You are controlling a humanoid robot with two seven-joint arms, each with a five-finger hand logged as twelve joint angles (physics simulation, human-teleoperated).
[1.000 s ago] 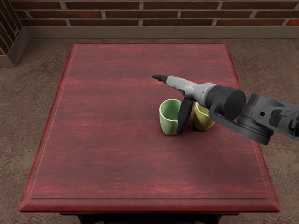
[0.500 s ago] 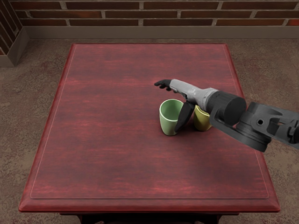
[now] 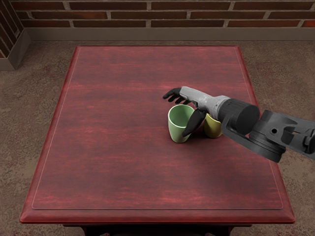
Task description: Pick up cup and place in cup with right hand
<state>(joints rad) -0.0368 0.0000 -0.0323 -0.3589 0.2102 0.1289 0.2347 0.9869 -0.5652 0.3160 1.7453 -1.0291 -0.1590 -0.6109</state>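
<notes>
Head view: green cup point(image 3: 178, 132) stands upright, at seven o'clock from right hand point(image 3: 198, 99).
Yellow cup point(image 3: 212, 129): at three o'clock from green cup, partly hidden.
Hand state: open, gripping nothing; fingers point(image 3: 172, 93) slightly bent, thumb point(image 3: 196, 120) overlapping green cup, contact I cannot tell.
Right arm point(image 3: 239, 114): enters from four o'clock; its hand points toward ten.

Two cups in all: one green cup point(image 3: 176, 130) and one yellow cup point(image 3: 212, 129).
The other kinds come mostly in ones: one worktop point(image 3: 108, 147) under the pair, one right hand point(image 3: 195, 98) and one right arm point(image 3: 268, 129) bearing it. Brick walls point(image 3: 187, 14) number two, one across the back and one at the left corner. Of colours among the cups there are two, each showing once.
</notes>
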